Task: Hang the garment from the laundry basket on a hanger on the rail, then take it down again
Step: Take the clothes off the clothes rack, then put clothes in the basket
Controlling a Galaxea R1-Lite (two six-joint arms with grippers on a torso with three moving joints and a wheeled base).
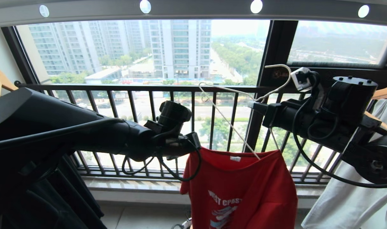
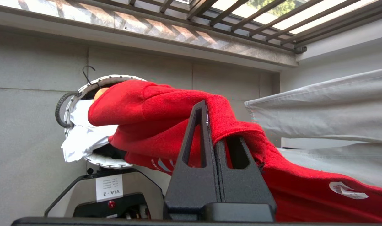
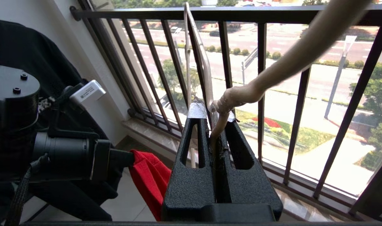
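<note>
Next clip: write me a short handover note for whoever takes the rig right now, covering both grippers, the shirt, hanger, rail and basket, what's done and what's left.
Left gripper: jaws shut on the red T-shirt at its shoulder.
Right gripper: jaws shut on the wire hanger at the base of its hook.
The shirt is only partly on the hanger: one hanger arm runs into the collar, the other sticks out bare toward the left.
The hook is in the air, below the rail, not on it.
Basket sits on the floor, white cloth inside.
Done: shirt out of the basket.
Left: finish dressing the hanger, hang, take down.
</note>
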